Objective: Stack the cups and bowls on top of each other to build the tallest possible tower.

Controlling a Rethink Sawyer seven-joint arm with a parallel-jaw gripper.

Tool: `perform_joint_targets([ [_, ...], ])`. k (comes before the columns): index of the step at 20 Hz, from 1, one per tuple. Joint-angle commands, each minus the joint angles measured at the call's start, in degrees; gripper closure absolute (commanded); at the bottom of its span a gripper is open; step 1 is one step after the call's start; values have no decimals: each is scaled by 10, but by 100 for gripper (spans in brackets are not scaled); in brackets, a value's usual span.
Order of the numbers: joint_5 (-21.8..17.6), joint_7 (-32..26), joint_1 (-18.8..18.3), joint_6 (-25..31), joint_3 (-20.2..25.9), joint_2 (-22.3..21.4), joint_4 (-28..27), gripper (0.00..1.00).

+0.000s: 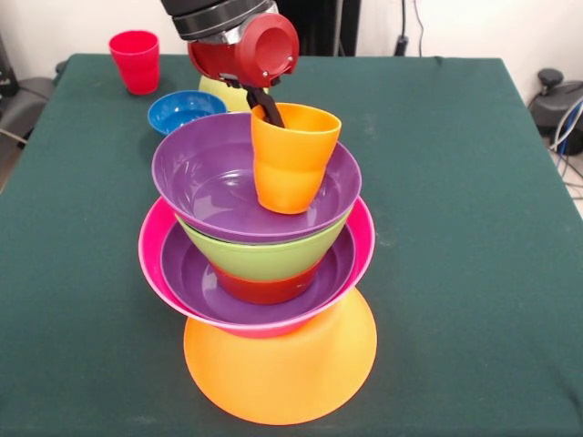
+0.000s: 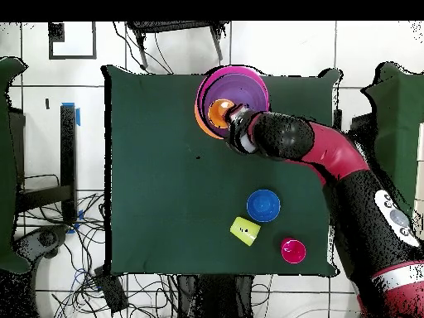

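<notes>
The tower stands near the table's front edge: an upturned large orange bowl (image 1: 282,373), a hot pink bowl (image 1: 150,250), a purple bowl (image 1: 196,278), a small red-orange bowl (image 1: 264,289), a lime green bowl (image 1: 264,258) and a second purple bowl (image 1: 196,168) on top. My gripper (image 1: 266,107) comes down from above and is shut on the rim of the orange cup (image 1: 290,159), one finger inside it. The cup stands upright, slightly tilted, in the top purple bowl. In the overhead view the cup (image 2: 220,112) and gripper (image 2: 234,118) are over the tower (image 2: 240,83).
A small blue bowl (image 1: 182,109) (image 2: 263,204) sits on the green table behind the tower. The pale yellow cup (image 1: 219,91) (image 2: 244,229) lies beside it, partly hidden by my arm. The red cup (image 1: 136,60) (image 2: 292,250) stands upright near the far corner.
</notes>
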Motion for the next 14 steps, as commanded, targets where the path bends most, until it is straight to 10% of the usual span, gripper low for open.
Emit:
perform_joint_targets([
  [1, -40, -102, 2, 31, 0, 4, -18, 100],
  [14, -48, -103, 5, 52, -12, -4, -13, 100],
])
